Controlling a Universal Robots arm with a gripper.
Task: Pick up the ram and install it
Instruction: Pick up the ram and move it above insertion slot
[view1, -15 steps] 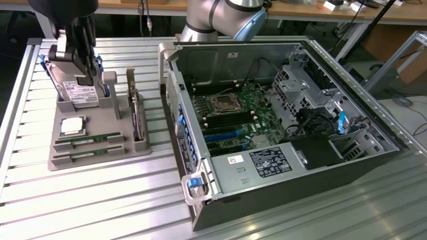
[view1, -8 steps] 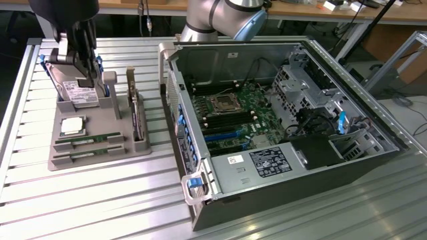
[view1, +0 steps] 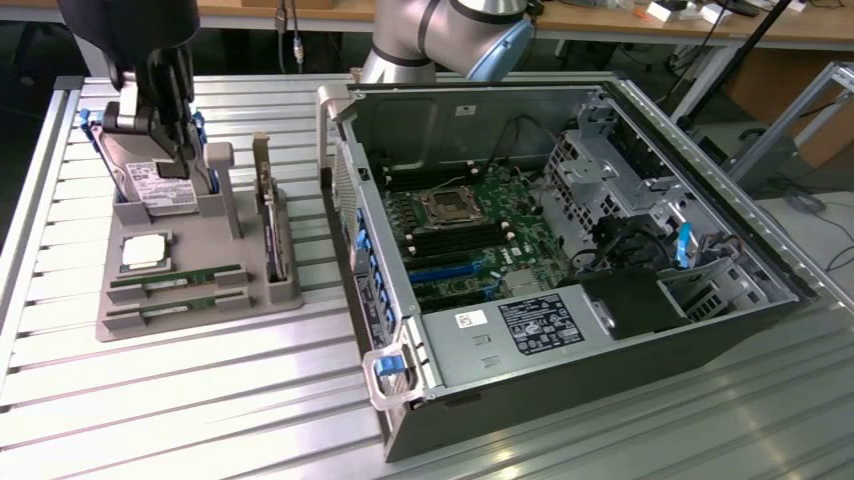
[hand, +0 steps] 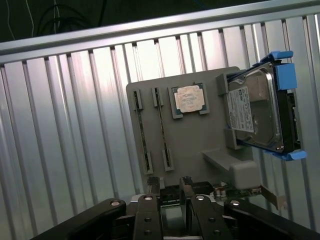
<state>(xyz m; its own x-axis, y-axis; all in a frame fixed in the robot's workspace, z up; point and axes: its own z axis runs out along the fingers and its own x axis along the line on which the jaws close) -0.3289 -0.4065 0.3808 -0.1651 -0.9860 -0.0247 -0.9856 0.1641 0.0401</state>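
Two ram sticks, thin green boards with dark chips, lie side by side in slots of a grey holder on the exterior view's left: one ram stick and a second ram stick. My gripper hangs over the holder's far end, near the hard drive, well above and apart from the sticks. Its jaws stand a little apart and grip nothing. The open computer case lies on the exterior view's right, its motherboard exposed.
The holder also carries a square silver processor and an upright green expansion card. The hard drive has blue side rails. All of it rests on a ribbed aluminium table. The case walls stand tall around the motherboard.
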